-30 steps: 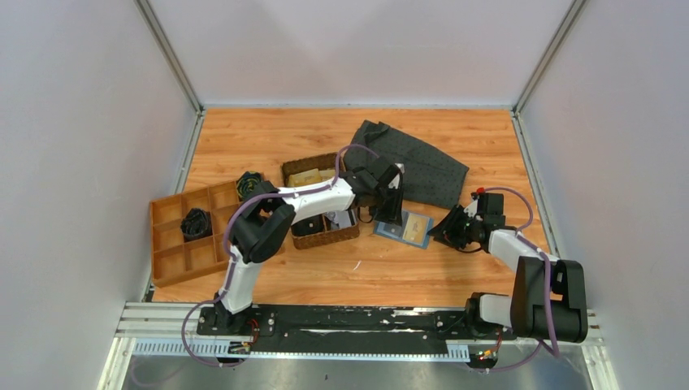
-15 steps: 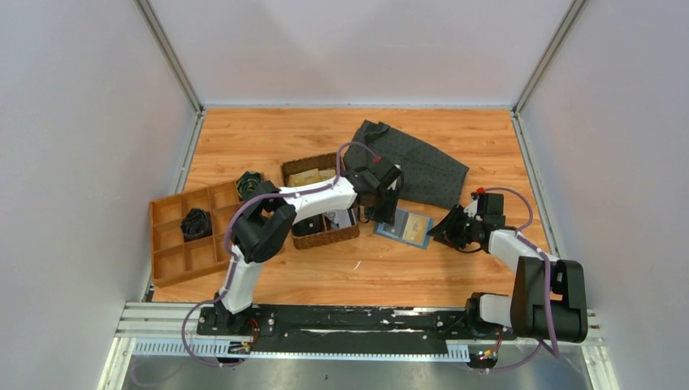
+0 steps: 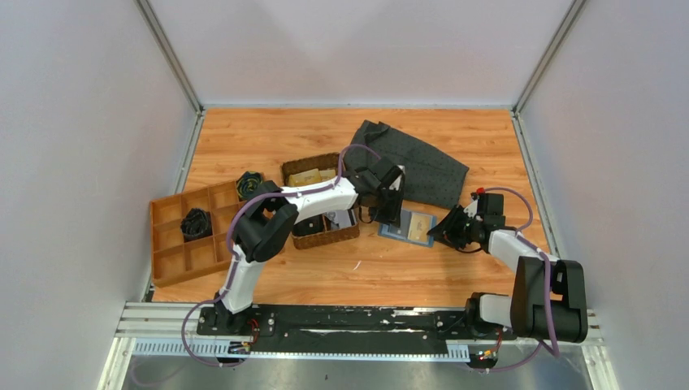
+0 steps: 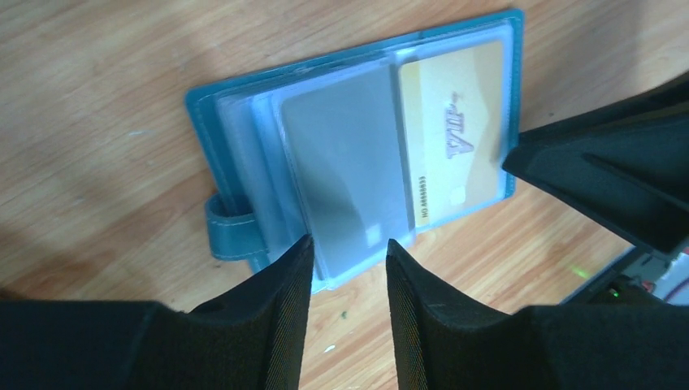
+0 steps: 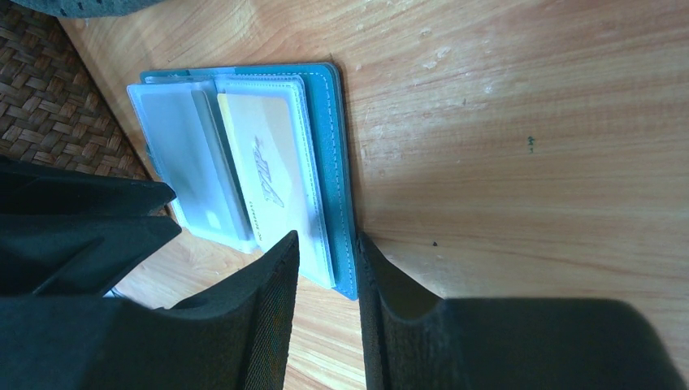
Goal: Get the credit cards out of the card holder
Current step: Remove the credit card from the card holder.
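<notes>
Two credit cards are seen inside the open blue-teal bifold card holder, laid flat on the wooden worktop. The gold card bears a logo and digits that cannot be read. Opposite edges are straddled by the narrowly parted left tool and right tool.

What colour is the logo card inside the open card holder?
The logo card is pale gold; left wrist view shows it best.
</notes>
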`<state>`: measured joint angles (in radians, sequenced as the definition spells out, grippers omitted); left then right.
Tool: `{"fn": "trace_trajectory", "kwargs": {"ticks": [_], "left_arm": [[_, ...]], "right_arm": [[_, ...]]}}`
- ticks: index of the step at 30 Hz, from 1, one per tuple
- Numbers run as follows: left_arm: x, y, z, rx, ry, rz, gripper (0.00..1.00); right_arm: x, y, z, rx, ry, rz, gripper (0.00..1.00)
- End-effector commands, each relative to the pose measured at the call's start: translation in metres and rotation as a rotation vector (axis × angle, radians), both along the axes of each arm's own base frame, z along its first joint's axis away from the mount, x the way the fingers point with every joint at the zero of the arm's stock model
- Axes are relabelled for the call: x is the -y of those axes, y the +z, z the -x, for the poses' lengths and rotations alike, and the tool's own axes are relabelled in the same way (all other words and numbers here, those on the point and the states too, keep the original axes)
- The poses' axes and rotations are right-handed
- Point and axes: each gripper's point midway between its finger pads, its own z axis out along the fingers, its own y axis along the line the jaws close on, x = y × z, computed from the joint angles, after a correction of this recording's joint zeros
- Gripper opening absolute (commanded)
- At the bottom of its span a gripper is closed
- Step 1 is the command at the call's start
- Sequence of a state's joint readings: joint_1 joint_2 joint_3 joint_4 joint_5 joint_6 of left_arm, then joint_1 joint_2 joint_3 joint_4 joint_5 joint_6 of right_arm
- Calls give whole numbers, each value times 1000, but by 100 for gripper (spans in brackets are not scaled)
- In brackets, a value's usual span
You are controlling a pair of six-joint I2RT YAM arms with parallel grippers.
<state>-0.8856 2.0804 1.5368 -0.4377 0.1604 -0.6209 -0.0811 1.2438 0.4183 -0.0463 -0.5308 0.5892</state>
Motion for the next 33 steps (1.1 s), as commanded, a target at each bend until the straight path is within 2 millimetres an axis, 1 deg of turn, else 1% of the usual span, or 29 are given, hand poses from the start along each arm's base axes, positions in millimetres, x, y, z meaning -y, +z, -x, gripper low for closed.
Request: {"fn": "trace_trajectory", "kwargs": {"ticks": [1,5,8,10,13,14,16,18,21,33], "left_arm": [[24,17,11,-36,-58,138,39],[41,29,19,-73,-104,242,39],[46,33,19,-81,-104,261,39],[36,32,10,-24,-59,193,40],[8,28,-7,78,20,27,42],[0,25,-10,87,34,-10,44],[-6,16,-10,74,30,-48,46],[-8,6,-7,45,23,-77,46],[-7,-3,-3,16,25,-69,46],[5,-11,6,-37,-17,-20,47]], "right_arm": [[3,-11,11,-45,-11,5,35],[3,-12,12,-48,-14,3,35],[3,-12,12,-47,-13,3,35],[3,-12,13,-47,-12,2,35],[3,-13,14,-49,-12,4,35],[3,-13,15,-51,-12,4,35],[3,-14,14,-51,-11,4,35],[2,-14,14,-53,-9,1,35],[3,-13,13,-48,-10,0,35],[3,-13,12,-48,-13,2,34]]}}
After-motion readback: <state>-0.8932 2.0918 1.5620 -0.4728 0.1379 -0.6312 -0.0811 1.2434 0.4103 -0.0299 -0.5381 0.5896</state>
